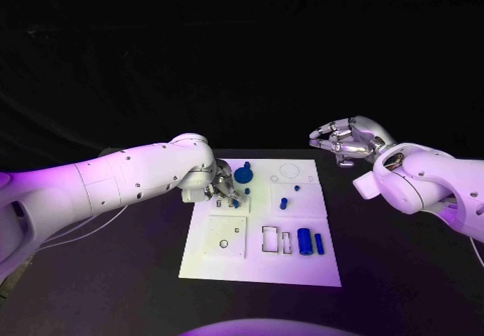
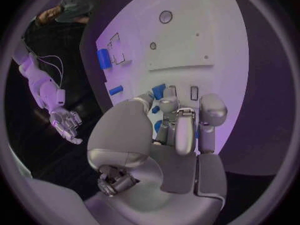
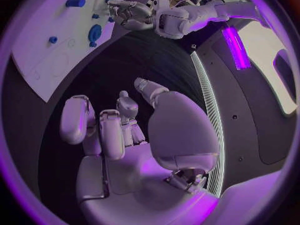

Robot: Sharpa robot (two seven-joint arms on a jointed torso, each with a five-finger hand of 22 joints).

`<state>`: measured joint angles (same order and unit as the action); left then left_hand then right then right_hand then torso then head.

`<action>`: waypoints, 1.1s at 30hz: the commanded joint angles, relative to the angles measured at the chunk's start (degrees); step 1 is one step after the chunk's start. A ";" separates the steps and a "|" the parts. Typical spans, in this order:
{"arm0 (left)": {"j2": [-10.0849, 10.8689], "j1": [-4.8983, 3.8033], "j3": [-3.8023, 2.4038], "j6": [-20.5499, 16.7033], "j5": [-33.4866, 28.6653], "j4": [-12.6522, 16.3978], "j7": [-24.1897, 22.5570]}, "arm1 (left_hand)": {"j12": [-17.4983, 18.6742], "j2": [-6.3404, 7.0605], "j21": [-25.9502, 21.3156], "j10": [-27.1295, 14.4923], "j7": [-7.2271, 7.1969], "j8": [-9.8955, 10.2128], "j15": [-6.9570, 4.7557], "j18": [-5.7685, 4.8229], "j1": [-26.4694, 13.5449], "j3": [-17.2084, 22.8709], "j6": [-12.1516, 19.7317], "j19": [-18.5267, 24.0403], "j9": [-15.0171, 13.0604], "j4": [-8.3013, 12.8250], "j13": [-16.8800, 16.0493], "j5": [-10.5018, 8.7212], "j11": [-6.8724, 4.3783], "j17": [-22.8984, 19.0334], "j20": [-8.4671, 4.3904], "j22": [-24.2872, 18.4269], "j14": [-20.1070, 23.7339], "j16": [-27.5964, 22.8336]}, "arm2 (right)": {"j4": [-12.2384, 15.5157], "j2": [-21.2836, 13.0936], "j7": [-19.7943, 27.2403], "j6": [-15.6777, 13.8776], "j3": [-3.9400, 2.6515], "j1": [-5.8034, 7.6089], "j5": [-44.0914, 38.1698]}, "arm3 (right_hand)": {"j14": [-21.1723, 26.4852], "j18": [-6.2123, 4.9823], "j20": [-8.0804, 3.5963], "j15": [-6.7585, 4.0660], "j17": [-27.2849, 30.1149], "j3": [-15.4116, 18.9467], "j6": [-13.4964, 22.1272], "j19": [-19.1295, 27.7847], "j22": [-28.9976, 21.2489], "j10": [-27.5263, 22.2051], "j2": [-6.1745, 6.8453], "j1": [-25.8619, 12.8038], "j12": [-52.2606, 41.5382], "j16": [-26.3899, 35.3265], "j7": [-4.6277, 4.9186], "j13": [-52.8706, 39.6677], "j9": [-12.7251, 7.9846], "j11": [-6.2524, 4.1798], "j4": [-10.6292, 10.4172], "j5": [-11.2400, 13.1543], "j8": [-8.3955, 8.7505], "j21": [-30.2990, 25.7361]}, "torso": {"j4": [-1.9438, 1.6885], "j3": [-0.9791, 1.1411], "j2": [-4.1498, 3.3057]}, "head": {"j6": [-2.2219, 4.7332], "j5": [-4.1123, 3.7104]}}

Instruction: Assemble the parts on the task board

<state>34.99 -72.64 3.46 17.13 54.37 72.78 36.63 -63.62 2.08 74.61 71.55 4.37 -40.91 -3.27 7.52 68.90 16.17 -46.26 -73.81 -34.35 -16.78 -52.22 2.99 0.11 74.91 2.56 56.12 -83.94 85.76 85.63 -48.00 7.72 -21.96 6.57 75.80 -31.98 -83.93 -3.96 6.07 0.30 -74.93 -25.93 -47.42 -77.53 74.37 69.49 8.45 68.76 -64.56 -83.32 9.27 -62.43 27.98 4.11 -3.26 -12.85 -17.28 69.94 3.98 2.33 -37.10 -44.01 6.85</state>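
The white task board (image 1: pixel 260 260) lies in the middle of the table. My left hand (image 1: pixel 224 187) is low over its far left part. There its thumb and fingers (image 2: pixel 177 125) curl in around a small blue part (image 2: pixel 159 91) and seem to pinch it. A round blue part (image 1: pixel 245 169) lies just behind that hand. More blue parts lie on the board: a short peg (image 1: pixel 283 204), a thick cylinder (image 1: pixel 305 241) and a thin rod (image 1: pixel 319 243). My right hand (image 1: pixel 348 140) hangs in the air past the board's far right corner, fingers loosely bent and apart, holding nothing.
Near the board's front left is a square plate (image 1: pixel 227 236) with a small ring on it. Rectangular slots (image 1: pixel 271 239) are cut beside the cylinder. A circle outline (image 1: pixel 289 170) marks the far right part. Black table (image 1: pixel 403 266) surrounds the board.
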 commanded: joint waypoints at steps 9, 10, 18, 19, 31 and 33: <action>-0.38 0.11 0.01 1.68 -2.79 -0.49 -1.37 | 0.17 4.13 0.43 -1.04 0.07 -0.37 -0.16 -1.08 3.88 18.48 1.12 0.69 -0.79 1.30 1.41 0.12 -0.03 7.05 -0.04 0.24 -3.99 0.37 | -0.07 0.21 0.01 1.30 0.02 -0.27 -0.56 | -2.67 -1.08 -0.06 -0.35 -1.05 0.06 0.54 0.20 0.03 0.14 -0.04 -0.78 -0.16 0.08 -0.07 -0.09 0.12 0.11 -0.49 -0.23 -0.29 -0.11 | 0.02 -0.01 0.03 | -0.25 -0.01; -0.39 0.11 0.02 1.84 -3.04 -0.52 -1.57 | 0.36 4.53 0.39 -1.16 0.12 -0.44 -0.13 -1.06 3.99 19.92 1.26 0.79 -0.92 1.60 1.72 0.13 0.00 7.07 0.00 0.13 -4.00 0.39 | -0.05 0.22 0.01 1.40 0.02 -0.30 -0.70 | -2.67 -1.08 -0.06 -0.35 -1.05 0.06 0.54 0.20 0.03 0.14 -0.04 -0.78 -0.16 0.08 -0.07 -0.09 0.12 0.11 -0.49 -0.23 -0.29 -0.11 | 0.02 -0.01 0.03 | -0.25 -0.01; -0.09 0.11 0.05 1.61 -4.70 -0.67 -2.83 | 0.94 6.27 0.56 -0.93 0.41 -1.97 -0.03 -1.04 3.45 31.14 2.05 0.95 -2.60 6.55 2.78 0.18 0.13 6.98 0.20 0.29 -3.96 0.39 | -0.02 0.31 -0.06 1.78 0.03 -0.41 -1.08 | -2.64 -1.10 -0.06 -0.35 -0.94 0.07 0.57 0.24 -0.02 0.12 -0.05 -0.80 -0.14 0.14 -0.07 -0.06 0.13 0.11 -0.52 -0.21 -0.30 -0.19 | -0.05 0.02 0.05 | -0.33 0.05; 0.08 0.12 0.05 1.26 -4.95 -0.60 -3.00 | 0.83 6.41 0.63 -0.71 0.50 -2.37 -0.02 -1.04 3.01 32.56 2.06 0.93 -2.95 7.43 2.71 0.18 0.08 7.00 0.21 0.39 -3.97 0.41 | -0.02 0.31 -0.06 1.82 0.03 -0.42 -1.10 | -2.64 -1.10 -0.06 -0.35 -0.94 0.07 0.57 0.24 -0.02 0.12 -0.05 -0.80 -0.14 0.14 -0.07 -0.06 0.13 0.11 -0.52 -0.21 -0.30 -0.19 | -0.02 0.02 0.03 | -0.32 0.07; 3.48 0.16 -0.29 -5.21 -6.04 2.66 -5.34 | -0.22 7.38 1.33 0.56 0.08 -4.14 -0.30 -1.20 0.72 37.51 1.65 0.40 -4.44 11.10 1.67 0.50 -0.17 6.71 0.09 1.44 -3.96 0.34 | -0.06 0.11 -0.03 1.91 0.04 -0.52 -1.15 | -2.60 -1.14 -0.06 -0.34 -0.79 0.11 0.63 0.36 -0.17 0.08 -0.04 -0.85 -0.09 0.22 -0.06 0.01 0.15 0.12 -0.58 -0.17 -0.32 -0.39 | -0.09 0.06 0.03 | -0.29 0.10; 4.19 0.25 -0.32 -6.32 -6.03 3.51 -5.93 | -0.56 7.82 1.41 0.94 0.02 -4.47 -0.39 -1.19 0.29 38.55 1.41 0.39 -4.67 11.96 1.30 1.08 -0.28 6.69 0.00 1.47 -3.97 0.35 | -0.08 0.07 -0.01 1.88 0.04 -0.54 -1.15 | -2.60 -1.16 -0.06 -0.34 -0.79 0.14 0.68 0.40 -0.23 0.05 -0.03 -0.89 -0.07 0.22 -0.05 0.03 0.16 0.13 -0.62 -0.13 -0.33 -0.47 | -0.07 0.08 0.01 | -0.27 0.14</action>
<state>39.08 -72.45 3.18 14.34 49.35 75.76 33.01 -64.15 10.27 75.76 72.36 4.69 -45.34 -3.26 6.62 69.33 43.82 -44.78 -73.18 -38.66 -15.54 -50.94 4.56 -0.20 74.91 2.78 57.52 -83.94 85.98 85.54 -47.90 7.61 -21.04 6.61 75.31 -32.49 -83.93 -3.96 6.07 0.30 -74.92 -25.77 -47.05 -77.54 74.19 69.50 8.45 68.31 -64.57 -83.32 9.24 -62.47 28.04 4.11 -3.42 -12.85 -17.27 69.67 3.91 2.37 -37.04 -44.26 6.95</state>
